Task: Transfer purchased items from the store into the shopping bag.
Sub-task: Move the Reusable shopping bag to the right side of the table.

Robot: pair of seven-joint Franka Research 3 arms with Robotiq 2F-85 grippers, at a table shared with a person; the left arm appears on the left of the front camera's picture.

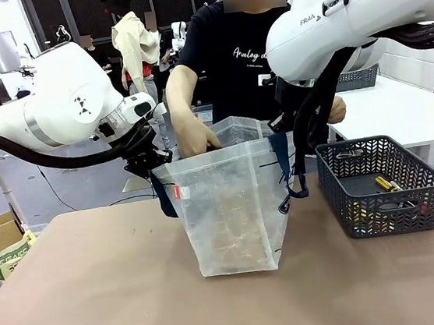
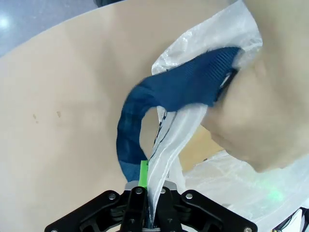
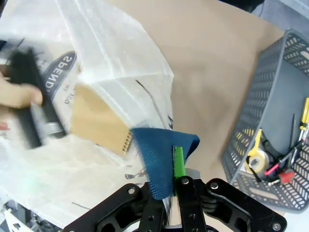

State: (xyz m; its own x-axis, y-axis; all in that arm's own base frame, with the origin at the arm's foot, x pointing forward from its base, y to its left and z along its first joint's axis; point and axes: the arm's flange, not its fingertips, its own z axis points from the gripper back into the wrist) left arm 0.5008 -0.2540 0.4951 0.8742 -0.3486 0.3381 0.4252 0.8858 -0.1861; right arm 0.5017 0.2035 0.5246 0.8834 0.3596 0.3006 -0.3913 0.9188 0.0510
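The translucent white shopping bag [image 1: 230, 208] stands open mid-table with its navy handles [image 2: 178, 92] hanging at the sides. My left gripper [image 1: 153, 163] is shut on the bag's left rim [image 2: 166, 140], pinched next to the handle. On the opposite side, my right gripper [image 3: 171, 181] is shut on the right rim and handle [image 3: 161, 154]. A person's hand [image 1: 195, 138] reaches into the bag's mouth and holds a dark, blurred item [image 3: 35, 99]. More purchased items, one yellow-and-black [image 1: 386, 184], lie in the basket.
A dark grey lattice basket [image 1: 380, 218] stands on the table to the right of the bag, its wall [image 3: 260, 96] near my right gripper. The brown tabletop [image 1: 99, 301] stretches bare to the left and front. The person stands close behind the bag.
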